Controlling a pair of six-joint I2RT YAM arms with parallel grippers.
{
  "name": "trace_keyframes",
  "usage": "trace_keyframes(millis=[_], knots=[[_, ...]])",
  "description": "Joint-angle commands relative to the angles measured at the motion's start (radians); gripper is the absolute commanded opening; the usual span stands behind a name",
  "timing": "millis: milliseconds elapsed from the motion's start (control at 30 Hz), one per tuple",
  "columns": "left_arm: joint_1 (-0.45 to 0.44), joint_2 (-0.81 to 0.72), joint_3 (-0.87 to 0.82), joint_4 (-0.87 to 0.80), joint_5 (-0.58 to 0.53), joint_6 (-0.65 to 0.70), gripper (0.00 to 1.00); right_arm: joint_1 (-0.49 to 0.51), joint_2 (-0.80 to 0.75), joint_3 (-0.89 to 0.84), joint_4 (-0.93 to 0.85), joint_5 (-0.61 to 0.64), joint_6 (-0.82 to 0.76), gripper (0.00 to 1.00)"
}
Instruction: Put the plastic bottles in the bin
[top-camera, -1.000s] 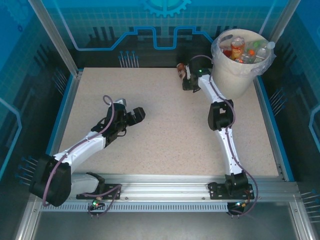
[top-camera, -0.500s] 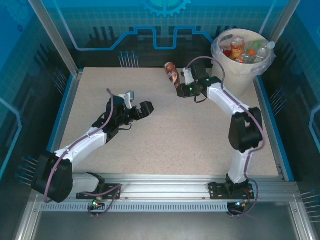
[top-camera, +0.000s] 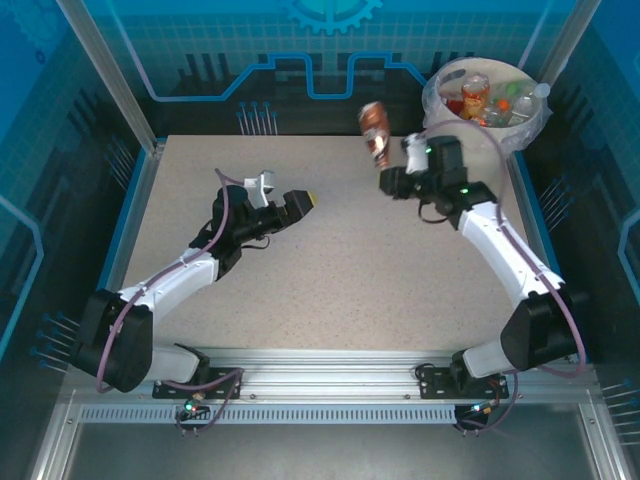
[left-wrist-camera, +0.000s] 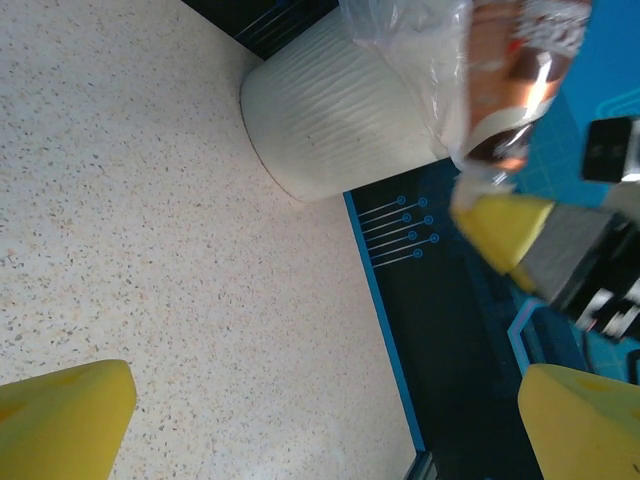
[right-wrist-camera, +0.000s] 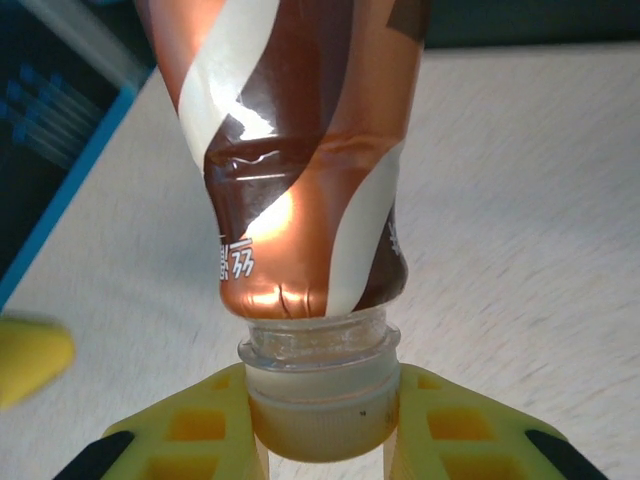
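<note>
While the right gripper (top-camera: 387, 172) clenches the capped neck of a brown-labelled plastic bottle (top-camera: 374, 130) at upper centre, just left of the bin (top-camera: 520, 78) in the upper right corner, the left gripper (top-camera: 300, 203) hangs released, jaws spread, left of centre.

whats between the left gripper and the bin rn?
Top view: the right gripper, shut on a brown-labelled bottle, hangs between the open left gripper and the bin.
</note>
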Motion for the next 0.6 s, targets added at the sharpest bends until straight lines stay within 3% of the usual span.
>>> trace_keyframes(millis=[0,200,567], knots=[[0.019,-0.004,-0.006,0.024,-0.005,-0.011,0.99,-0.115,0.019,0.147,-0.066,0.007,-0.013,0.17],[0.048,-0.029,-0.037,0.012,-0.033,-0.022,0.99,-0.246,0.189,0.429,-0.214,0.007,-0.011,0.19],[0.07,-0.085,-0.056,-0.065,-0.069,0.019,0.99,-0.292,0.535,0.963,-0.529,0.193,-0.115,0.27]])
